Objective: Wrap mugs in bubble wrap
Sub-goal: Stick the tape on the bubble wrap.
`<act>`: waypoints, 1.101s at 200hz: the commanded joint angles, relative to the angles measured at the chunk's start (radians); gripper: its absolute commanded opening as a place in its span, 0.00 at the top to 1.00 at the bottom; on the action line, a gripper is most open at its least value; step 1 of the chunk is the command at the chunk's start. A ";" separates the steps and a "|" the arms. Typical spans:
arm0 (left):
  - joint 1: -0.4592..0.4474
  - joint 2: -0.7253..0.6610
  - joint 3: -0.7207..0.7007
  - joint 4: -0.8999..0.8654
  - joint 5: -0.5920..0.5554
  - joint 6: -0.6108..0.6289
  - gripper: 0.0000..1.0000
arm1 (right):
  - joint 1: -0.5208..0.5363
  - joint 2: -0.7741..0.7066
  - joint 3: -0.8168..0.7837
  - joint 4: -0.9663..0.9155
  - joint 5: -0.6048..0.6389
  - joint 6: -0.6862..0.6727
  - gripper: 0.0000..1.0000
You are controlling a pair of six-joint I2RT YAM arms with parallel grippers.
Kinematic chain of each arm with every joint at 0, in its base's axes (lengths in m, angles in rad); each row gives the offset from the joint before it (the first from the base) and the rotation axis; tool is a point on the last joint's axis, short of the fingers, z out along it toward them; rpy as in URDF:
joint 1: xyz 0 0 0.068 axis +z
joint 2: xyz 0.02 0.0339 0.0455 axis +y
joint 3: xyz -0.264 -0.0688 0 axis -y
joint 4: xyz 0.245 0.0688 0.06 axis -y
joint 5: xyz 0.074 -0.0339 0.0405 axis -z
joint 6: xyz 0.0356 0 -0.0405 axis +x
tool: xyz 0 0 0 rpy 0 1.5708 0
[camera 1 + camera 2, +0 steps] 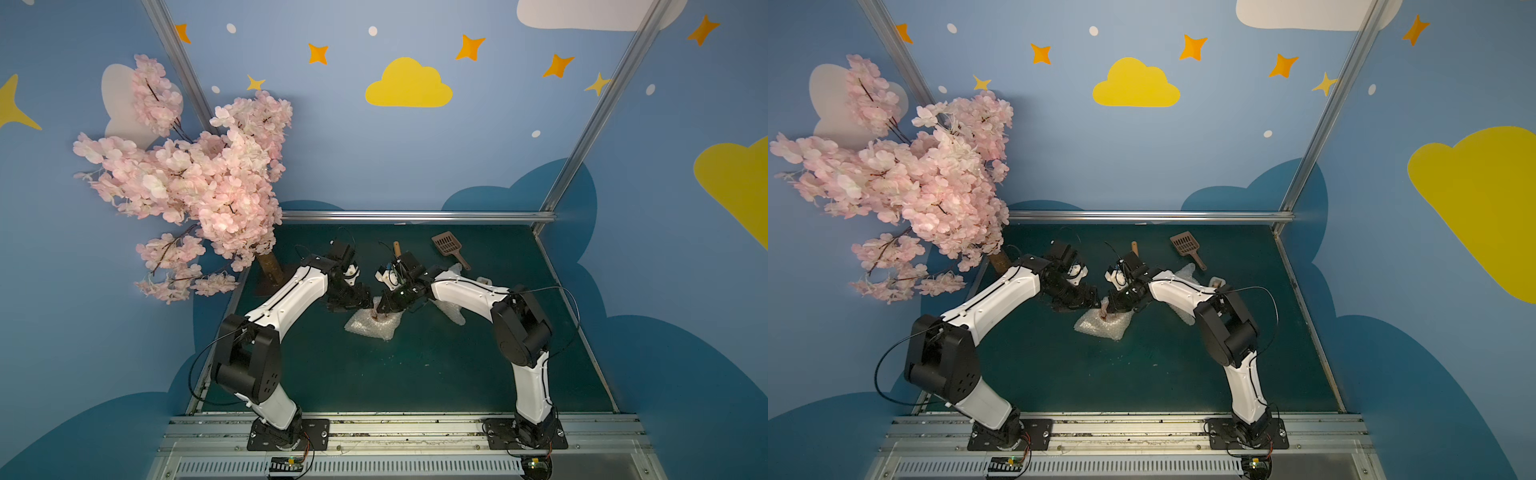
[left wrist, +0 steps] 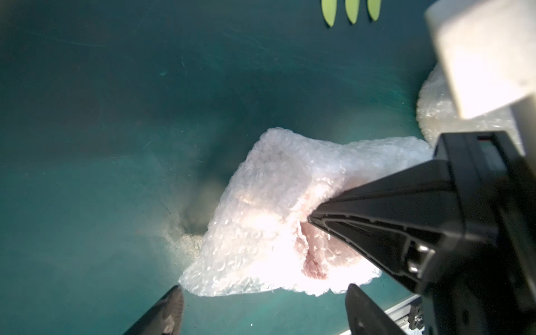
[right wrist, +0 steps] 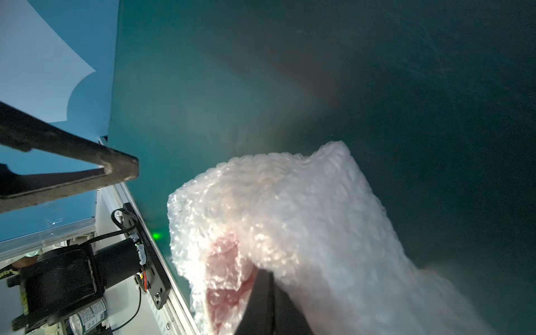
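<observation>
While the left claw [image 2: 264, 288] hangs wide open, the right claw [image 2: 313, 218] is closed and poked into the wrapped mug [image 3: 223, 262].
The mug sits mid-desk [image 1: 415, 365] under a bubble wrap sheet [image 1: 368, 330], red lining showing through the film; the right claw's tips press into the fold at its mouth, and whether they pinch film cannot be told. The left claw holds nothing, just beside the bundle. A second bubble wrap sheet [image 1: 453, 313] lies below the right forearm. Small print on a can [image 3: 87, 317] beyond the desk edge is too blurred to read.
</observation>
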 commanded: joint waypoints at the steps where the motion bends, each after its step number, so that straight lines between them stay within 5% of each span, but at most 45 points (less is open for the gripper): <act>1: 0.001 -0.002 0.012 -0.012 -0.024 -0.004 0.13 | 0.013 0.054 0.039 -0.145 0.109 -0.029 1.00; 91: 0.000 -0.009 0.015 -0.029 -0.032 0.010 0.14 | 0.067 0.120 0.144 -0.324 0.277 -0.056 1.00; 220: 0.000 0.009 0.023 -0.026 -0.014 0.014 0.15 | 0.073 -0.022 0.148 -0.271 0.284 -0.084 0.75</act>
